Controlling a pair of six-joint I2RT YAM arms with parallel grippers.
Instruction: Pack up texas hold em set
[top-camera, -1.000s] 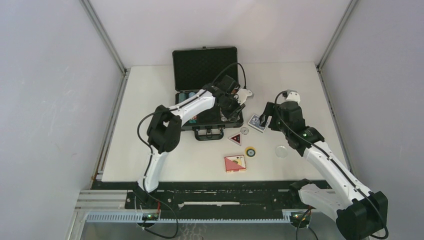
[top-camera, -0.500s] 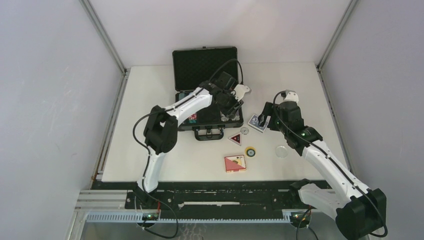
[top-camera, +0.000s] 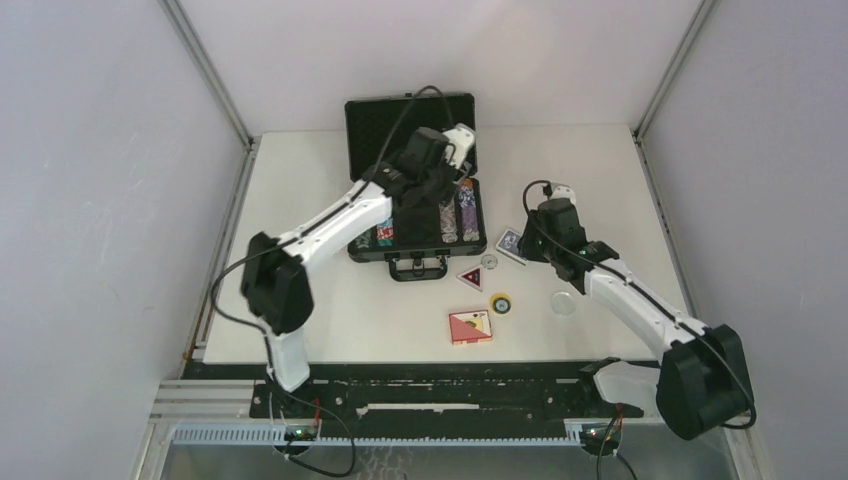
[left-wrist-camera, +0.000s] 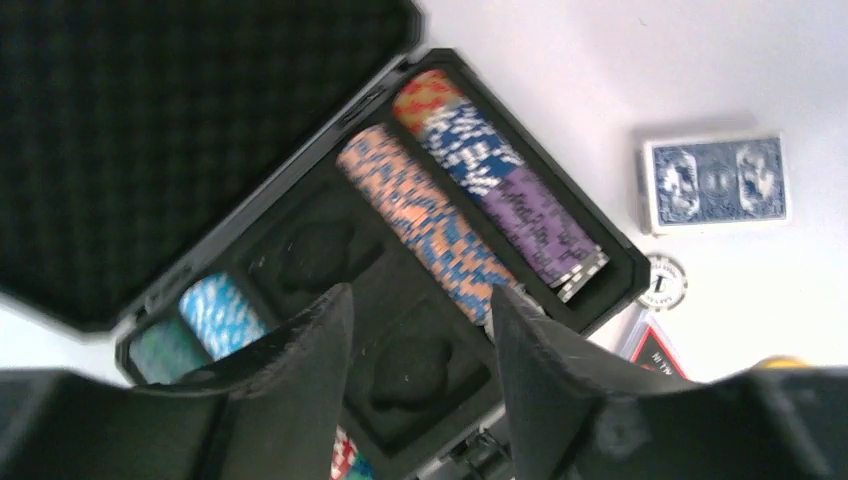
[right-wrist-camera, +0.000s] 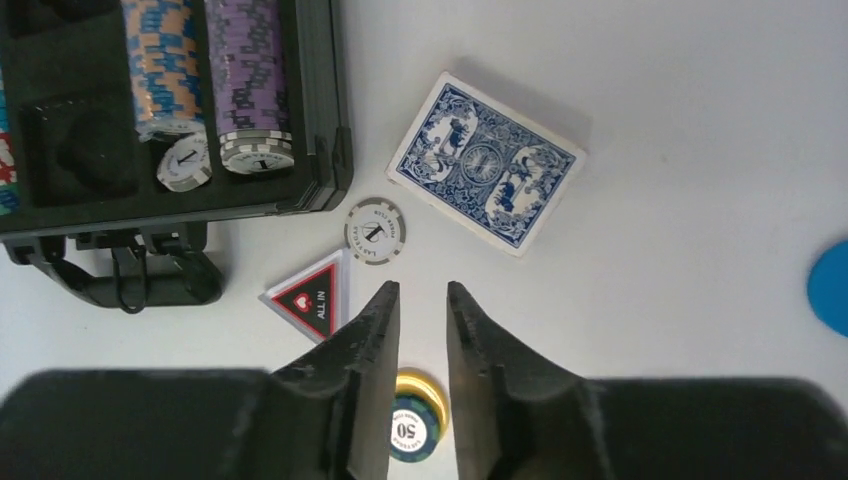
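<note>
Presently the black briefcase (top-camera: 380, 135) is seen open near the far edge of the surface, its foam lid raised, with rows of poker chips (left-wrist-camera: 440, 215) laid in its slots. The left gripper (left-wrist-camera: 420, 300) is held above the case, jaws parted and nothing between them. The right gripper (right-wrist-camera: 422, 290) is poised over the surface, jaws narrowly parted and empty, near the triangular button (right-wrist-camera: 312, 293) and a white round chip (right-wrist-camera: 375, 231). The blue deck (right-wrist-camera: 486, 177) lies just beside the briefcase's right end; the red deck (top-camera: 470, 327) lies closer to the near edge.
</note>
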